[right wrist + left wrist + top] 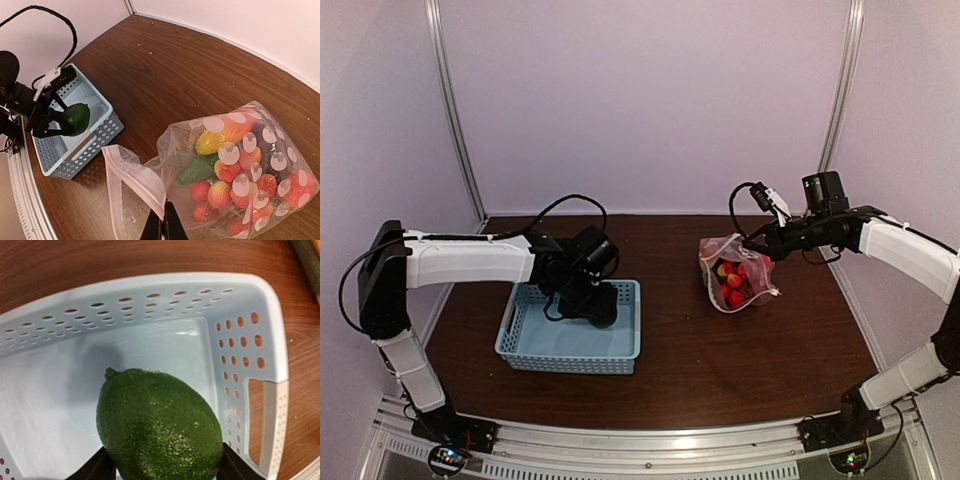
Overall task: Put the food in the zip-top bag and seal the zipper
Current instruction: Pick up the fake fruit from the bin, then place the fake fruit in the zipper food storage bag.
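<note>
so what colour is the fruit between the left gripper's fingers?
Dark green, pebbly skin: an avocado. Left wrist view shows it best.

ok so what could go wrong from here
1. The left gripper flanks the round green fruit only at its fingertips, inside the basket; it could slip out on lifting.
2. The right gripper pinches one spot on the zipper edge of the zip-top bag, so the mouth sags and the fruit may snag there.
</note>
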Controlling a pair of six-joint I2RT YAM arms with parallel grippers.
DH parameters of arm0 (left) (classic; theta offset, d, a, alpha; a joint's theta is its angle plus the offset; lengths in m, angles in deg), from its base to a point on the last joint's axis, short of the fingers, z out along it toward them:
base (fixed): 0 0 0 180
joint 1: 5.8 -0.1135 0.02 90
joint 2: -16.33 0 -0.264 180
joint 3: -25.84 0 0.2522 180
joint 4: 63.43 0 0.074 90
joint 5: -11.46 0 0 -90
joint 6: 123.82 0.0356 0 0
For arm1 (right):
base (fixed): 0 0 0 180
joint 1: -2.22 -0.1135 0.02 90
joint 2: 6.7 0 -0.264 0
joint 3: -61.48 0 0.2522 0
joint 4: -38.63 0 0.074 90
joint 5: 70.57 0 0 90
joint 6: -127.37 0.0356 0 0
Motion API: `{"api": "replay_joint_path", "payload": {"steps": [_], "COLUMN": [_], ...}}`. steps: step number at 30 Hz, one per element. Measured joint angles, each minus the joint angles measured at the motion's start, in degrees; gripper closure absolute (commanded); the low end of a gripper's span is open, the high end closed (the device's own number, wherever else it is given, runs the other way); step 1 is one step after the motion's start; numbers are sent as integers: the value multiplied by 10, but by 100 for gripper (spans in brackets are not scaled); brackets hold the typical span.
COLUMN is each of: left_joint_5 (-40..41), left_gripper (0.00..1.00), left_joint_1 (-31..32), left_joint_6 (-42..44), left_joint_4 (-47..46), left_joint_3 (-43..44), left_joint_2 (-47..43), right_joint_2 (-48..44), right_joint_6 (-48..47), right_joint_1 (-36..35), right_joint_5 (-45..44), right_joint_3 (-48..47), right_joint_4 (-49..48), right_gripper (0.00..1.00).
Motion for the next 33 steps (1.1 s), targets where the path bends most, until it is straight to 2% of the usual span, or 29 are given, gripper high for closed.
{"api": "replay_joint_path", "payload": {"steps": [10, 15, 18, 26, 33], "left_joint_5": [11, 9, -12, -124, -162], "left_gripper": [42, 44, 44, 45, 46], "left_joint_1": [22, 70, 108, 152, 163], "left_joint_6": [48, 106, 150, 189, 179], "left_joint_4": [-24, -95, -175, -362, -421], "left_joint_3": [-11, -14, -14, 30, 115], "left_joint_2": [-111, -135, -139, -79, 13], "right_joint_2": [4, 16, 17, 27, 41], "right_joint_6": [0, -5, -13, -24, -31], "right_joint_1": [0, 0, 0, -9, -42], "right_joint_5": [-2, -15, -24, -43, -62], "right_joint_3": [-4, -45, -82, -171, -207], "right_joint_4": [7, 44, 75, 152, 204], "right_gripper": [100, 100, 100, 100, 100]}}
